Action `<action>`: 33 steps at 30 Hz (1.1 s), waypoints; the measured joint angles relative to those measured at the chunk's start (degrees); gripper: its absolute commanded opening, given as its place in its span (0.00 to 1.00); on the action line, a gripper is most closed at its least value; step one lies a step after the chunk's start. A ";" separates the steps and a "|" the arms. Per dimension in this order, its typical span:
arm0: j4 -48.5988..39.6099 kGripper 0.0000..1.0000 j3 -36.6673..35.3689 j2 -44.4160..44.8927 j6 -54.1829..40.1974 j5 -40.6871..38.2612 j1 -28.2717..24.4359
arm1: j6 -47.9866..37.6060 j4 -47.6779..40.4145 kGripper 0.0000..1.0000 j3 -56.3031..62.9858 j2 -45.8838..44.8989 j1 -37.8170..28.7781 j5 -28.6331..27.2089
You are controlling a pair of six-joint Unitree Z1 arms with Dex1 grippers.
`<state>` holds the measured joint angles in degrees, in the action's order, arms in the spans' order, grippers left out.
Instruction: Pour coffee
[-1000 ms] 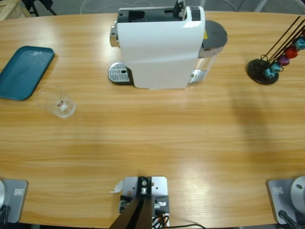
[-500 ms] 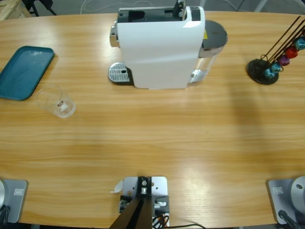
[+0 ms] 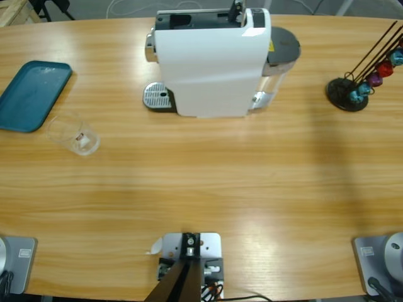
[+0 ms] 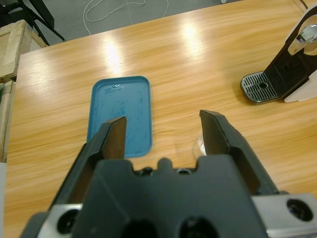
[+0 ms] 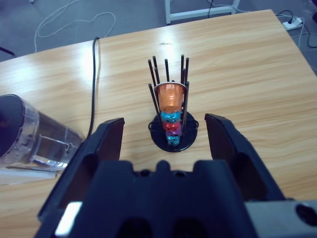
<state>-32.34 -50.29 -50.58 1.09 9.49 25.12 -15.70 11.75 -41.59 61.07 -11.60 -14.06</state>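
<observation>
Both tools, left (image 4: 162,130) and right (image 5: 164,134), gape wide, gripping nothing.

Glass cup (image 3: 74,135) stands beside teal tray (image 3: 30,94).

I am wearing matte black on my left gripper (image 4: 163,136) and right gripper (image 5: 164,136), both showing round screw holes.

Lab: rig table (image 3: 201,182); floor cables (image 4: 111,9).
</observation>
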 measured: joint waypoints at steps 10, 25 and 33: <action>0.00 0.62 0.00 -0.15 0.00 0.00 0.12 | 0.38 -3.40 0.72 1.32 5.40 0.42 2.04; 0.00 0.62 0.01 -0.15 -0.05 0.00 0.63 | 1.08 -4.83 0.72 1.32 6.84 0.42 -1.76; 0.00 0.62 0.01 -0.15 -0.05 0.00 0.79 | 1.35 -5.41 0.72 1.32 6.84 0.43 -2.76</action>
<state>-32.34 -50.28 -50.73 1.04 9.49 25.91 -14.35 6.34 -40.27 67.91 -11.17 -16.82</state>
